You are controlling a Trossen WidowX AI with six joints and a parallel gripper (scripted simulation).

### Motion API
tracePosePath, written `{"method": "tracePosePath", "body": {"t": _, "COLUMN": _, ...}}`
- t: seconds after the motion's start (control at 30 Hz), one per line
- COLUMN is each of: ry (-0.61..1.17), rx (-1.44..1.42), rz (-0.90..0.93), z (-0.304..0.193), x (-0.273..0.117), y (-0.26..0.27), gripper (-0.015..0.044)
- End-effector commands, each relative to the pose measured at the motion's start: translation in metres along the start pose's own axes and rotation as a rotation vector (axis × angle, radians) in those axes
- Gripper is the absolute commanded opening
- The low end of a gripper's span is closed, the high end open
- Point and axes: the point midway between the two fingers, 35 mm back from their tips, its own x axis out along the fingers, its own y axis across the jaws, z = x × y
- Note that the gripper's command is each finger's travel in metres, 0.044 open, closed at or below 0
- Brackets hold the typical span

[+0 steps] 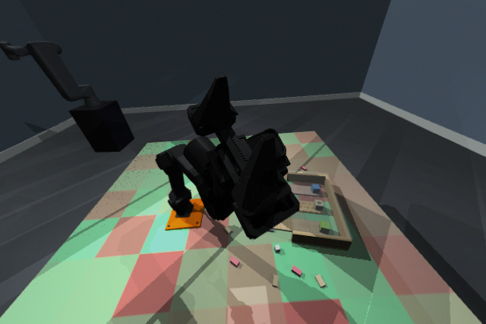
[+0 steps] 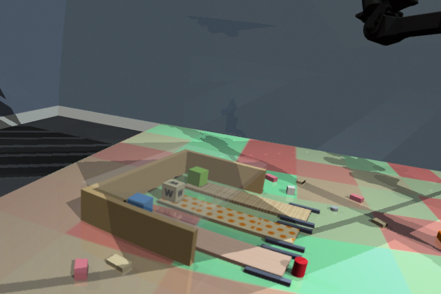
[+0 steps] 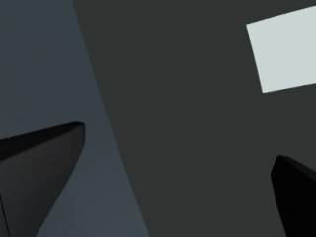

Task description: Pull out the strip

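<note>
Three strips well below our gripper (image 1: 241,143), jaws wide, nothing held. Labelled cube (image 2: 173,190) sits on orange-dotted strip (image 2: 235,218). We should descend on its free end alone, avoiding neighbours.

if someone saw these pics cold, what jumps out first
The black arm's open gripper dominates the top view, raised high with its two pointed fingers spread wide and nothing between them. Below in the exterior view, a tan three-walled wooden tray holds three strips; the beige cube marked W sits on the orange-dotted strip, between a blue cube and a green cube.
</note>
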Motion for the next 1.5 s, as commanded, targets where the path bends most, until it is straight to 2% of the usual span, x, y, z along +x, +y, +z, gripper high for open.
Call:
{"method": "tracePosePath", "body": {"t": 0.0, "ry": -0.004, "rx": 0.010, "rz": 0.007, "z": 0.002, "x": 0.000, "y": 0.000, "gripper": 0.0400}}
{"method": "tracePosePath", "body": {"t": 0.17, "ry": -0.095, "rx": 0.268, "rz": 0.208, "z": 0.048, "x": -0.015, "y": 0.009, "gripper": 0.0400}}
{"method": "tracePosePath", "body": {"t": 0.37, "ry": -0.179, "rx": 0.611, "rz": 0.517, "z": 0.110, "x": -0.056, "y": 0.012, "gripper": 0.0400}}
{"method": "tracePosePath", "body": {"t": 0.57, "ry": -0.206, "rx": 0.913, "rz": 0.860, "z": 0.162, "x": -0.120, "y": 0.003, "gripper": 0.0400}}
{"method": "tracePosePath", "body": {"t": 0.77, "ry": -0.165, "rx": 1.151, "rz": 1.236, "z": 0.198, "x": -0.202, "y": -0.018, "gripper": 0.0400}}
{"method": "tracePosePath", "body": {"t": 1.0, "ry": -0.018, "rx": 1.308, "rz": 1.699, "z": 0.211, "x": -0.311, "y": -0.055, "gripper": 0.0400}}
{"method": "tracePosePath", "body": {"t": 1.27, "ry": 0.288, "rx": 1.276, "rz": 2.190, "z": 0.186, "x": -0.436, "y": -0.105, "gripper": 0.0400}}
{"method": "tracePosePath", "body": {"t": 1.47, "ry": 0.320, "rx": 1.262, "rz": 2.227, "z": 0.182, "x": -0.446, "y": -0.109, "gripper": 0.0400}}
